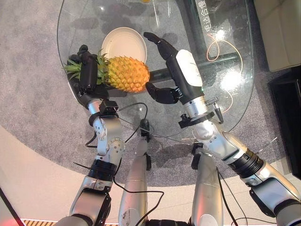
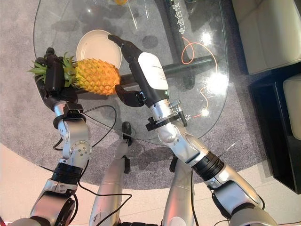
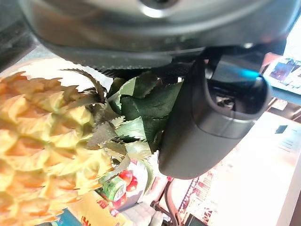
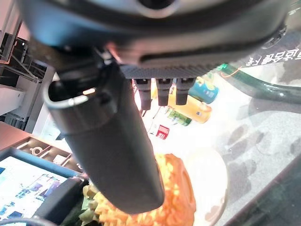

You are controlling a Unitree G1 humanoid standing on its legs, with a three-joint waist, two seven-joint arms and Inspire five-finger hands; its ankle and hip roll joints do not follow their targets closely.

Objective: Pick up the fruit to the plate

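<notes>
The pineapple (image 1: 126, 73) is held on its side well above the glass surface (image 1: 225, 52), its body above the near edge of the white plate (image 1: 123, 43), its leafy crown (image 1: 75, 67) pointing left. The left hand (image 1: 88, 70) is clenched round that crown, fingers wrapped over the leaves; the left wrist view shows the thumb pressed against them. The right hand (image 1: 175, 66) sits just right of the fruit with its fingers straight and released, reaching toward the far side past the plate's right rim, thumb near the pineapple's base and holding nothing.

The fruit is not yet on the plate, so the step in hand looks like a one-handed carry. A crown grip alone may let the heavy body swing or tear leaves; the right hand would do well to cup the base, then both keep it level, carry it slightly far and set it centred on the plate.
</notes>
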